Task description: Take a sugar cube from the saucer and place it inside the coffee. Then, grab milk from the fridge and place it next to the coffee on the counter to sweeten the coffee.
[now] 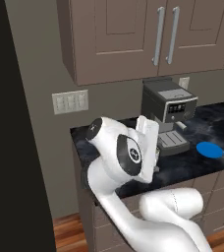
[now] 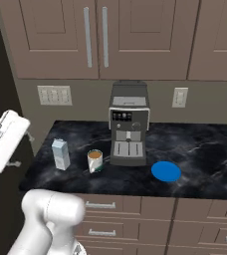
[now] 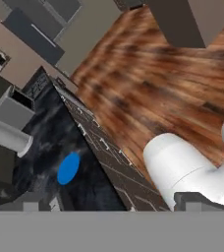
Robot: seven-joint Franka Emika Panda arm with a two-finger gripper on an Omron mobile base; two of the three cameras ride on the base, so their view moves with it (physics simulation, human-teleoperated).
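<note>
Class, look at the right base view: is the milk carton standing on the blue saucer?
No: the milk carton stands upright on the counter left of the coffee mug, well apart from the saucer.

Arm folded back, pincer (image 2: pixel 21 142) open, empty

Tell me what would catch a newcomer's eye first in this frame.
Likely the bright blue saucer, lying flat on the black counter right of the coffee machine. Left of the machine, the white mug of coffee stands beside the pale milk carton, close but apart. The robot's white arm fills the foreground of the left base view, hiding the mug and carton there.
</note>
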